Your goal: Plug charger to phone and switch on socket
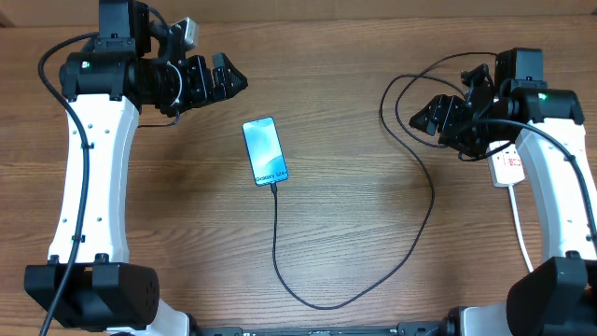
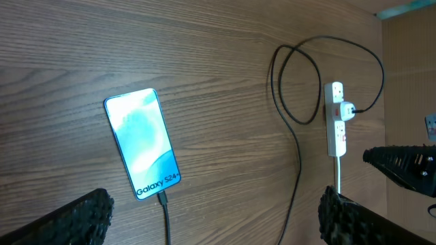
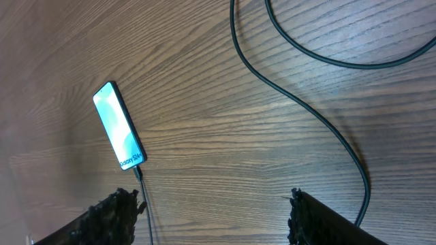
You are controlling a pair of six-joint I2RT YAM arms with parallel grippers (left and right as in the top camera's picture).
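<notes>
The phone lies flat mid-table with its blue-teal screen lit. It also shows in the left wrist view and the right wrist view. The charger cable has its tip in the phone's lower end and loops round to the right. Its plug sits in the white socket strip, which is partly hidden under the right arm in the overhead view. My left gripper is open and empty, up left of the phone. My right gripper is open and empty, left of the strip.
The strip's white cord runs toward the front right. The cable forms loose loops around the right gripper. The table is bare wood elsewhere.
</notes>
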